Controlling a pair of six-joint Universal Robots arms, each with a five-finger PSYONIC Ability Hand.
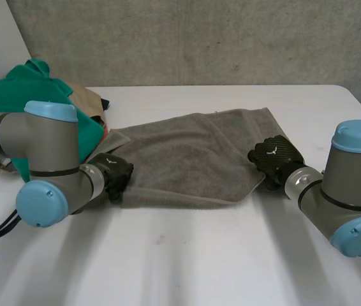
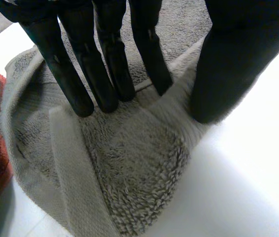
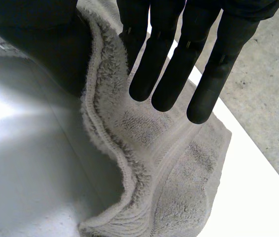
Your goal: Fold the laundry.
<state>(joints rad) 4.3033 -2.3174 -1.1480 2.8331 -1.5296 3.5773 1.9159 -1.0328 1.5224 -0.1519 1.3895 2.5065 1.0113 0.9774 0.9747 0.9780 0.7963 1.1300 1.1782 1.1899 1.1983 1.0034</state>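
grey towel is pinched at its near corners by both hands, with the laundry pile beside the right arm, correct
No: the laundry pile sits beside the left arm, as the head view shows. The left hand and right hand do pinch the grey towel at its near corners.

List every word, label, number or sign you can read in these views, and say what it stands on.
No readable text in any view.
Back of the left hand: a small white mark, no letters legible.
Back of the right hand: the same kind of mark, not legible.
The grey towel bears no print to read.
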